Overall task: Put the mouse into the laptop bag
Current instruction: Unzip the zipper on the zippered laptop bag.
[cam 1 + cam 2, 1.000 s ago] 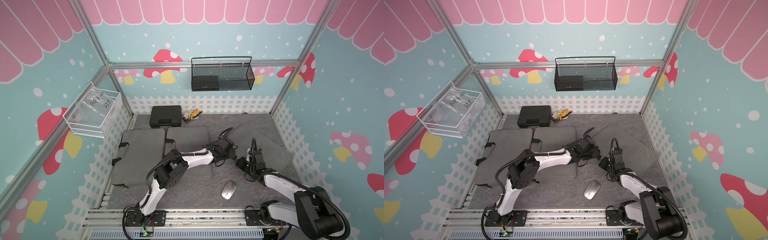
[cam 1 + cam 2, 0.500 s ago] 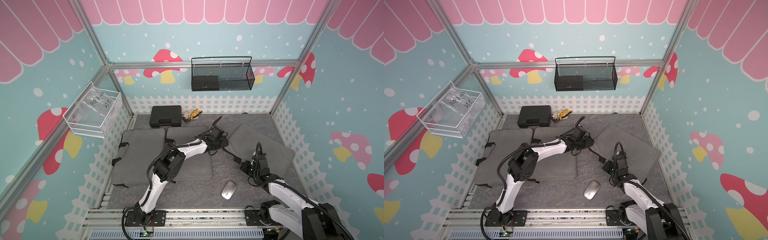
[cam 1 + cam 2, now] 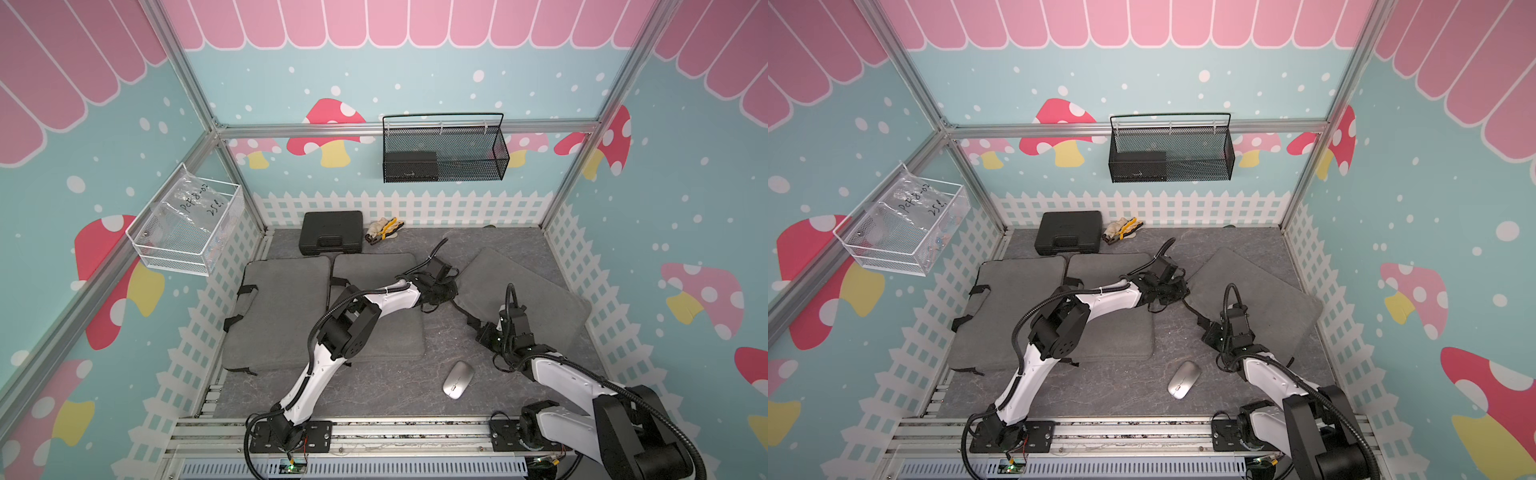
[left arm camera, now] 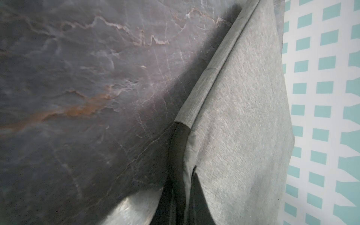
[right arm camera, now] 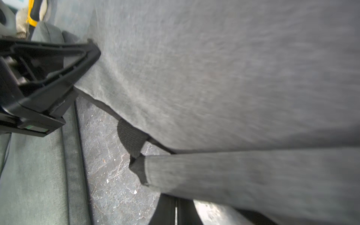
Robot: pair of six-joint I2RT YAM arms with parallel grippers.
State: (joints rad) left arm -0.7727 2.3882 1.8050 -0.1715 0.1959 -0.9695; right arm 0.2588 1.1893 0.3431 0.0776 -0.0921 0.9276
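Both top views show a clear pouch (image 3: 188, 210) handwritten "8-02"; left pincer (image 3: 450, 291) and right pincer (image 3: 477, 326) each clench the laptop bag (image 3: 536, 299).

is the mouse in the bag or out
Out. The mouse lies on the table in both top views, apart from the bag.

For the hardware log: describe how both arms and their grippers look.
The left arm and right arm share white shells, bulky black joints and black hoses looping alongside. The left gripper and right gripper are black; the left's fingers are open triangular frames.
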